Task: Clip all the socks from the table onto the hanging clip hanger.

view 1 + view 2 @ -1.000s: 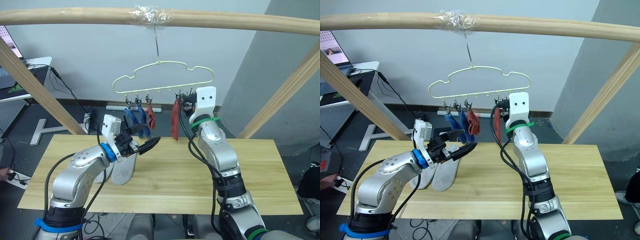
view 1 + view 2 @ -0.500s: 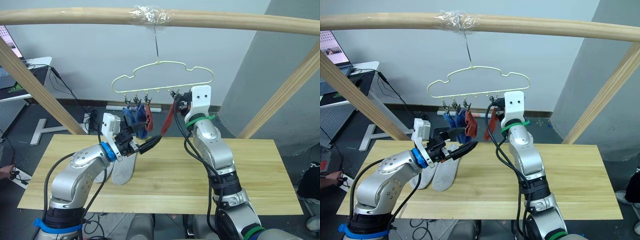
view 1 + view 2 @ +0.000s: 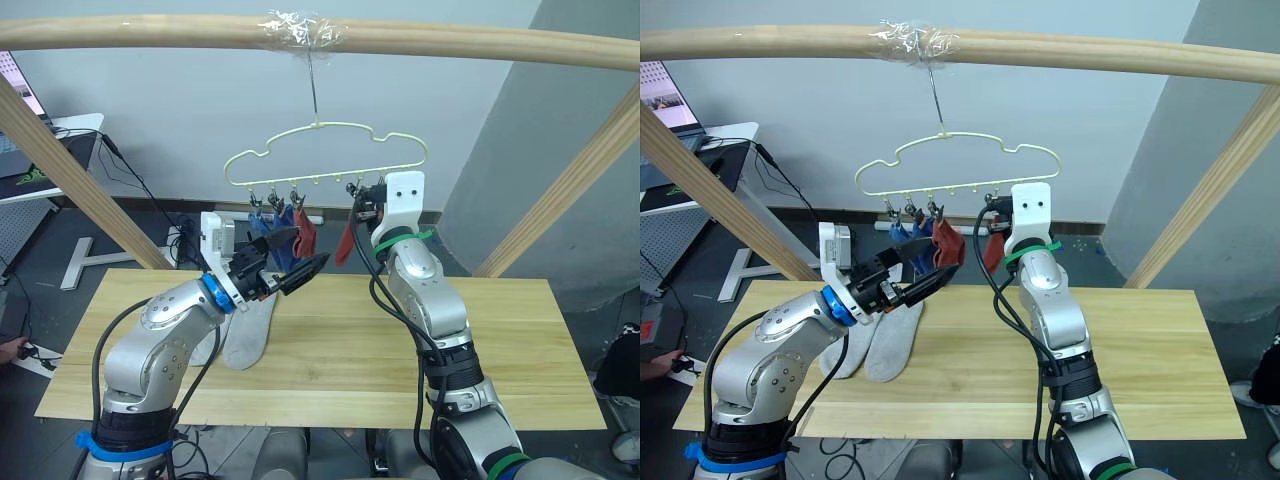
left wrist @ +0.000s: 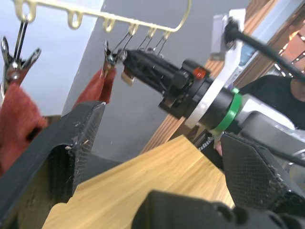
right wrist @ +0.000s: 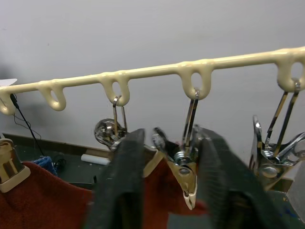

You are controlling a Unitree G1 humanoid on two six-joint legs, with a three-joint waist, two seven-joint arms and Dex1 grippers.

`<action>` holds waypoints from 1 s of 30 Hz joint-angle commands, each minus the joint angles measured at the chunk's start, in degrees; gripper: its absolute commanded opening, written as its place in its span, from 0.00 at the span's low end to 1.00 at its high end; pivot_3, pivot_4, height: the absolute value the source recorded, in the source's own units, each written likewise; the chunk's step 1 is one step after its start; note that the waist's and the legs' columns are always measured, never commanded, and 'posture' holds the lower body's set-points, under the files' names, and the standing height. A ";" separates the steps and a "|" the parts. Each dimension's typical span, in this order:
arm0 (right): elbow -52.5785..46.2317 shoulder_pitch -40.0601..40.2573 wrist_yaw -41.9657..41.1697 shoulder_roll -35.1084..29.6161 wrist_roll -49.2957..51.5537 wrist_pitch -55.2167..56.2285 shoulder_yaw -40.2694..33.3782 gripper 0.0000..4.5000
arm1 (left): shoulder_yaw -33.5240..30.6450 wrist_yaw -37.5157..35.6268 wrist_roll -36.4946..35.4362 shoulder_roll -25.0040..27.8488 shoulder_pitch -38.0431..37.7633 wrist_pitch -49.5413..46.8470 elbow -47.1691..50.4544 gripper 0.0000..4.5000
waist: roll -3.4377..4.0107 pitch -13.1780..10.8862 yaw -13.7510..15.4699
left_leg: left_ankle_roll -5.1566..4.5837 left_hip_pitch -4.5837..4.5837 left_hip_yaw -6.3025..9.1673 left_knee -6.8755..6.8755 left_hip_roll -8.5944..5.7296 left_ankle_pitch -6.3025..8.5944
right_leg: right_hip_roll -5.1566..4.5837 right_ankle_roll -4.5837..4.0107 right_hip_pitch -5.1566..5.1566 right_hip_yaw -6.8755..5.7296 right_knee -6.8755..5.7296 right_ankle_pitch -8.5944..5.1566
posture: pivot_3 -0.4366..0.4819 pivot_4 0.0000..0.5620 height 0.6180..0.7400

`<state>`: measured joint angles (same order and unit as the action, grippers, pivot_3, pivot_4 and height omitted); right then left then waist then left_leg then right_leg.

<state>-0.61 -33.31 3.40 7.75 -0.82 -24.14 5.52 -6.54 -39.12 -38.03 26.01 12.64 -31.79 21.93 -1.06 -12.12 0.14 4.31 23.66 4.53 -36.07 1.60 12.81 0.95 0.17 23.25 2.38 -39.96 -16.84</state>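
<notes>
Socks – two blue (image 3: 268,232), two red (image 3: 305,232), two grey (image 3: 245,335).

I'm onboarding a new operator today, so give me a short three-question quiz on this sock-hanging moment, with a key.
1. True or false: the left gripper is open and holds nothing.
2. How many grey socks lie on the table? A) none B) two C) four
3. Fill in: the right gripper has its fingers on either side of a metal ____ on the clip hanger.

Key: 1 true; its fingers are spread in the left wrist view. 2 B; two grey ones lie side by side under the left arm. 3 clip; a rust red sock hangs from the next one.
</notes>
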 commanded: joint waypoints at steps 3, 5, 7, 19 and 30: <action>-0.59 -2.03 -0.06 0.77 0.80 1.69 -0.65 0.02 | -1.69 0.81 -1.59 -0.52 1.32 1.56 2.90 1.00 | 0.00 0.00 0.02 | 0.00 0.00 0.00 0.00 0.00 0.00 | 0.00 0.00 0.00 0.00 0.00 0.00 | 0.64 0.33 1.00; -0.38 -2.17 -0.06 0.60 0.80 1.88 -0.84 0.02 | -1.54 0.96 -1.63 -0.53 1.39 1.55 3.15 1.00 | 0.00 0.00 0.02 | 0.00 0.00 0.00 -0.01 -0.01 0.00 | 0.00 0.00 0.00 0.01 0.00 0.00 | 0.64 0.33 1.00; -0.32 -2.22 -0.12 0.55 0.76 2.02 -0.87 0.02 | -1.40 1.08 -1.56 -0.53 1.23 1.70 3.28 1.00 | 0.00 0.00 0.02 | 0.00 0.00 0.00 -0.01 -0.01 0.00 | 0.00 0.00 0.00 0.01 0.00 0.00 | 0.64 0.33 1.00; -7.99 0.51 -8.56 -6.03 2.88 -3.65 -0.53 0.02 | 2.26 5.04 21.05 3.72 -13.60 17.61 -6.69 1.00 | 0.03 -0.02 -0.07 | -0.01 -0.05 -0.04 0.06 0.02 0.01 | -0.01 -0.01 0.01 0.09 0.02 -0.01 | 0.63 0.35 1.00; -17.33 -1.52 -14.66 -8.39 17.08 -24.44 -7.81 0.02 | 6.95 12.29 34.37 -0.01 -9.77 25.38 -24.79 1.00 | 0.05 -0.04 0.39 | -0.16 -0.06 -0.06 0.03 0.01 -0.08 | -0.02 0.16 0.00 0.08 0.02 -0.12 | 0.62 0.37 1.00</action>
<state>-13.72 -33.16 -10.19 -0.25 13.14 -46.13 -0.52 -0.47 -27.83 -5.10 26.65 1.48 -8.15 -1.44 -1.01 -12.16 0.53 4.15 23.60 4.47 -36.04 1.60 12.72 0.93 0.32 23.25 2.44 -39.94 -16.96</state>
